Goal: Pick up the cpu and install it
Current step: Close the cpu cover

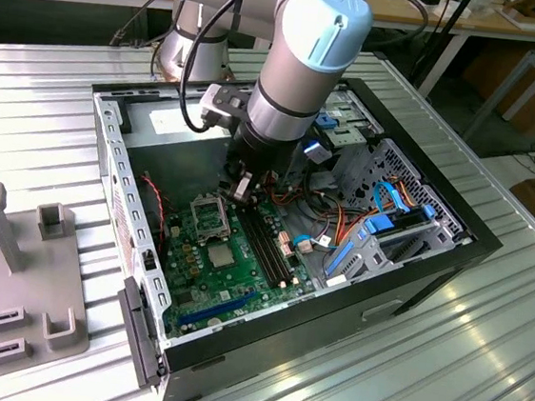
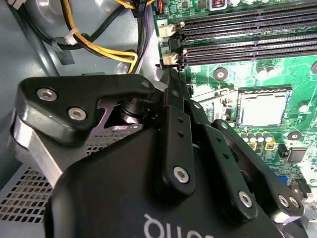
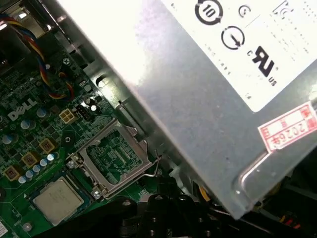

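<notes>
Silver-topped cpu (image 3: 57, 198): lies flat in the socket, just beside the open metal frame; not gripped. Pincer (image 2: 171, 79): looks drawn shut, holding nothing, poised near the memory slots (image 2: 247, 44). Handling, judged: centre squarely over the chip, grip its edges, keep it level. Obscured: pincer body covers part of the metal frame in the second wrist view.

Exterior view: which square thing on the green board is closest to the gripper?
The dark socket frame with no silver plate in it, just beside the gripper. The silver-topped cpu lies farther from it along the motherboard.
</notes>
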### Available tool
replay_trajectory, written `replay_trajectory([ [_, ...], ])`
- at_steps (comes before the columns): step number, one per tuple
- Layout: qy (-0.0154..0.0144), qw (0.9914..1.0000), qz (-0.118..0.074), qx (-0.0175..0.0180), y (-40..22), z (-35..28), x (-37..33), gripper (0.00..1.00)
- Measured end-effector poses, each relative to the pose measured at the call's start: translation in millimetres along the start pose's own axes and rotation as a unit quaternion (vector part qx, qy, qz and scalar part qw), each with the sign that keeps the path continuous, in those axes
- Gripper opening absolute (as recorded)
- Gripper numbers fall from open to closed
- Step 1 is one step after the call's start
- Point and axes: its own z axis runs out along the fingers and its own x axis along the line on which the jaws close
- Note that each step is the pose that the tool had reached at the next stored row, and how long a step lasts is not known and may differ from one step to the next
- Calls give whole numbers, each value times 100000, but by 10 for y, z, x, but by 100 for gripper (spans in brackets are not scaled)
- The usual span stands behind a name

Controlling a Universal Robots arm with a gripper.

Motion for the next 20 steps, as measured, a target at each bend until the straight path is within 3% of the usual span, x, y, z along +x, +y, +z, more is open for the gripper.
replay_trajectory([
  [5,-272,99999,112,-207,10,22,-3,11],
  [10,-1075,99991,92,-845,13,65,2,11],
  [20,-1098,99990,76,-869,43,90,31,11],
])
